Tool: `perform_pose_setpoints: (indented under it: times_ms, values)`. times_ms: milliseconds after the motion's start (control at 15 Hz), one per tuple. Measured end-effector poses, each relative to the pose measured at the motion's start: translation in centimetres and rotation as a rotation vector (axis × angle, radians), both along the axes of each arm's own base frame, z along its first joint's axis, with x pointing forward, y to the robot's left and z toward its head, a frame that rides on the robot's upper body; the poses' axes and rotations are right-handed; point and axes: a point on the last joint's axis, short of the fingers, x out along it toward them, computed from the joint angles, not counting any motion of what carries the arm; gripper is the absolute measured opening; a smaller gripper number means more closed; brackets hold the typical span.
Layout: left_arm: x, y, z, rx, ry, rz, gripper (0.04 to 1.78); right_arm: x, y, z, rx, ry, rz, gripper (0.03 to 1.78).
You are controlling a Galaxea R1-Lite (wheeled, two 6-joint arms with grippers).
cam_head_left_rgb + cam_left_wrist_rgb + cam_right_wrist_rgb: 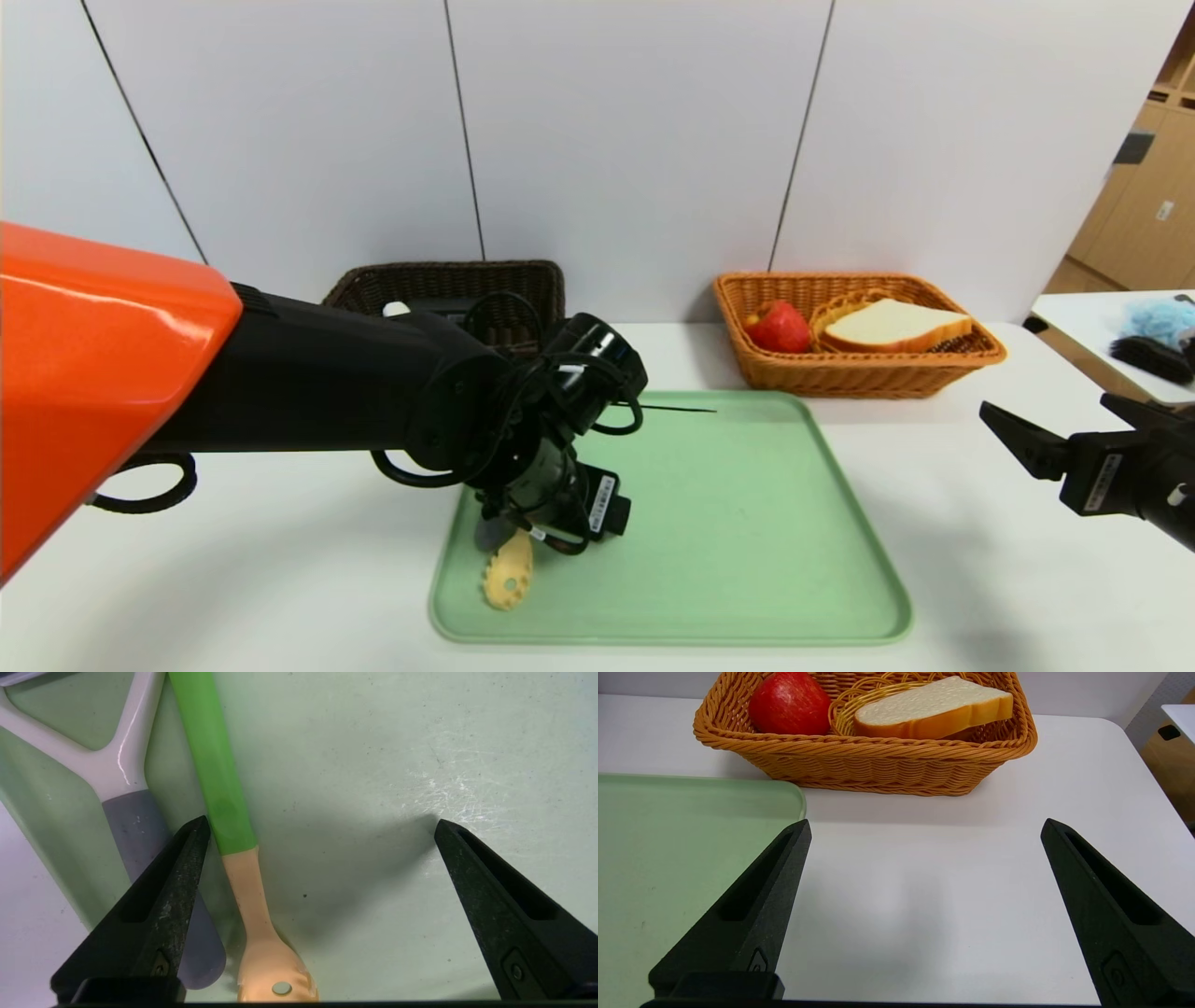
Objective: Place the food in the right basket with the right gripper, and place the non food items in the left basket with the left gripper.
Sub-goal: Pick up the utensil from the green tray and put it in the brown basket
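The left gripper (pixel 320 826) hangs low over the near-left corner of the pale green plastic tray (pixel 747 523), jaws spread wide and empty. Between them lies the green-handled, beige slotted spoon (pixel 233 826); just beside it, at 9 o'clock, lies the white-and-grey-handled utensil (pixel 126 788), its working end hidden. Risk: one finger (pixel 159 905) overlaps the grey handle, and closing could skid the spoon aside. At 3 o'clock the right gripper (pixel 924 826) idles wide open over the white table (pixel 924 882). Farther, at 1 o'clock, the orange wicker basket (pixel 840 373) holds a red apple (pixel 780 327) and a bread slice (pixel 892 325); at 11 o'clock stands the dark brown wicker basket (pixel 448 280).
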Motion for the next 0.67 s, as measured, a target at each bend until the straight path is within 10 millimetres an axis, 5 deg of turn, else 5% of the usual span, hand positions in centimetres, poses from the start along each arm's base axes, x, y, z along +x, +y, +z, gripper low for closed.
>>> perform_pose_setpoints:
  times_ms: [333, 667]
  values:
    - [-0.27, 0.29, -0.30, 0.016, 0.006, -0.003, 1.69, -0.06, -0.01, 0.06, 0.000, -0.003, 0.000, 1.70]
    - [-0.34, 0.35, -0.19, 0.004, -0.005, -0.003, 0.98, -0.10, -0.03, 0.11, 0.001, -0.007, -0.002, 1.70]
